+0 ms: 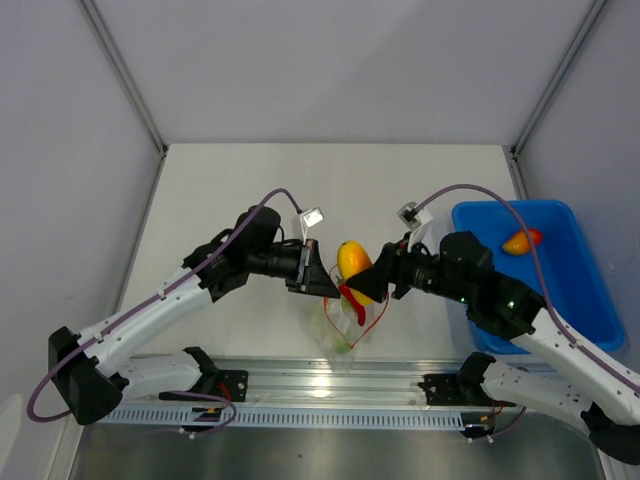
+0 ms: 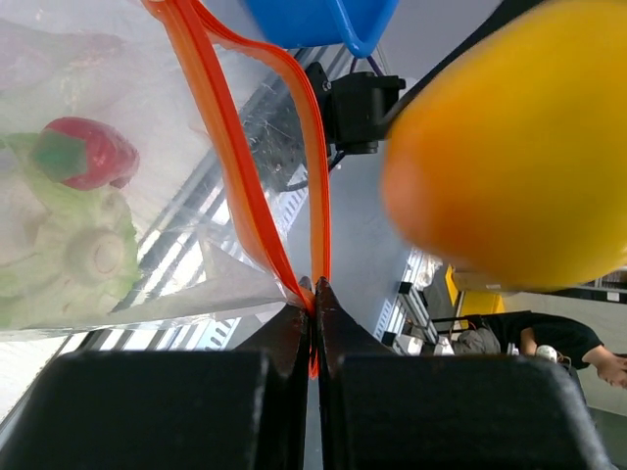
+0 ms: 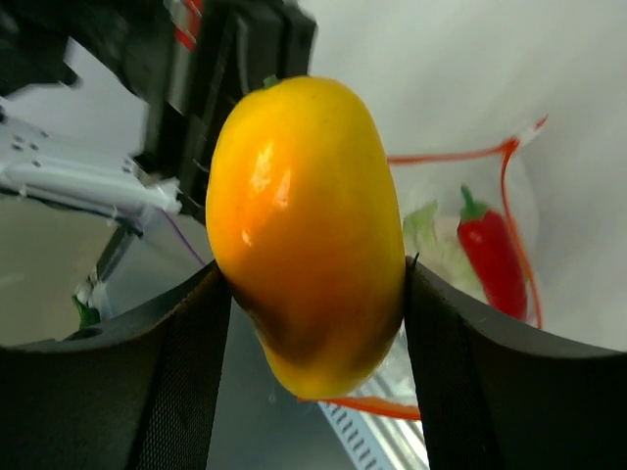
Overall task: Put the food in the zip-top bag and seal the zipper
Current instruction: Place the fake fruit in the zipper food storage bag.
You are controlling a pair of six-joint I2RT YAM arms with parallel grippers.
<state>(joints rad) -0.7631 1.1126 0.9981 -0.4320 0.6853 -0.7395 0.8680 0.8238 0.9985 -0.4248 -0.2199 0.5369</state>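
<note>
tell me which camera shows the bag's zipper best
Left wrist: the zipper runs large and sharp down to the shut left gripper pinching it. Top external shows only a thin red loop; right wrist shows part, beyond the orange-yellow fruit.

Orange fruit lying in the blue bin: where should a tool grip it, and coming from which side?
Probably across its short middle, coming straight down from above. The orange fruit lies flat with its long axis roughly left to right, close to the far wall of the blue bin, so the walls block a sideways approach.
</note>
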